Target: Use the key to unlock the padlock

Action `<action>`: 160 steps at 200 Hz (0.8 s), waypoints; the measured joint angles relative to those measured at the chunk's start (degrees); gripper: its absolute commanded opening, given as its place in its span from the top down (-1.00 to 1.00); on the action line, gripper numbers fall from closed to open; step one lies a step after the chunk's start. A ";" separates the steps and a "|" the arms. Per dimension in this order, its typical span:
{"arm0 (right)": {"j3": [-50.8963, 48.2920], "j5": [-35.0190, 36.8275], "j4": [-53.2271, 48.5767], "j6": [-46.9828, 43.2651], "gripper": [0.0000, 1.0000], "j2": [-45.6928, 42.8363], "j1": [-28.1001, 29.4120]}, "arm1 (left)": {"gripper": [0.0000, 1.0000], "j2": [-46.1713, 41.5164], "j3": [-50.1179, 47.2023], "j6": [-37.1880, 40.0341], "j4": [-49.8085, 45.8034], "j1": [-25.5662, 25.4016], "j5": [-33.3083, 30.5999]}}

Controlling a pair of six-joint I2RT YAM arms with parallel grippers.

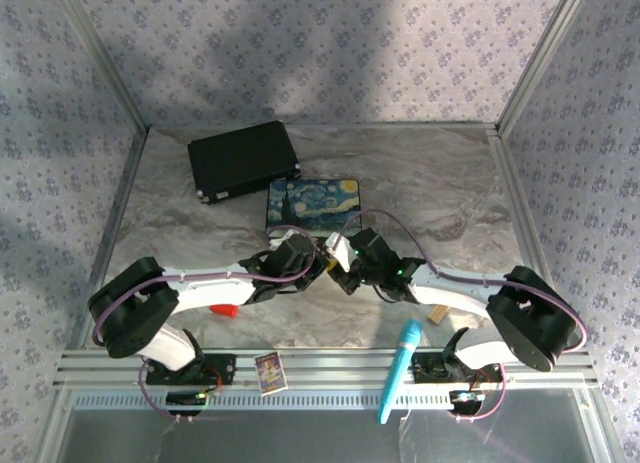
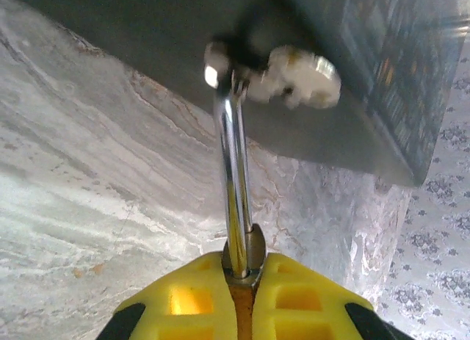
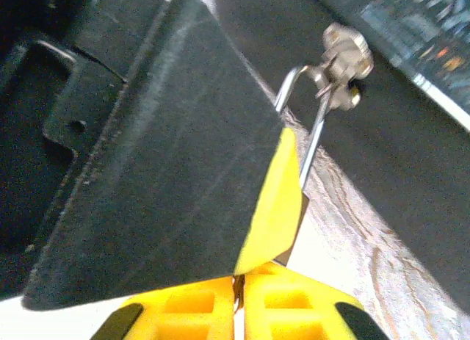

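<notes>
padlock: clamped in the left gripper (image 2: 246, 270), and there it is! The padlock (image 2: 236, 200) has its brass body wedged between the yellow pads, and its silver shackle (image 3: 314, 127) pokes straight out past the fingertips.
shackle tip: a blurred silvery-white lump (image 2: 297, 79) sits at the shackle's far end; what it is, I can't tell.
left gripper: clenched tight on the padlock, nose to nose with the right gripper (image 1: 343, 273) at mid-table.
right gripper: yellow pads pressed to a hairline seam (image 3: 239, 285). Whether anything thin is pinched in there, I can't tell. One black-and-yellow left finger (image 3: 183, 156) looms right against its tips.
painted tin box: just beyond both sets of fingertips, lying flat (image 1: 313, 205).
black case: farther out past the tin, off to the left gripper's side (image 1: 243, 161).
wooden block: behind the right gripper, beside its forearm (image 1: 437, 313).
red piece: behind the left gripper, under its forearm (image 1: 227, 309).
teal pen-like stick: back by the right arm's base (image 1: 398, 371).
marble table: underneath everything (image 1: 450, 183).
</notes>
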 measured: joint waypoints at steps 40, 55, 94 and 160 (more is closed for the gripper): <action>-0.57 -4.52 2.43 2.54 0.90 0.79 -2.60 | 1.00 0.00 -0.17 -0.02 0.72 0.28 -0.42; -1.25 -6.67 3.63 3.76 0.89 0.79 -3.69 | 1.00 0.00 -0.20 -0.02 0.87 0.28 -0.39; -2.91 -13.35 6.97 8.48 0.85 1.18 -7.37 | 1.00 -0.07 -0.74 -0.26 2.54 0.26 -0.24; -3.76 -17.40 8.72 17.92 0.65 1.36 -9.99 | 1.00 -0.70 -1.42 -1.27 3.93 0.26 0.11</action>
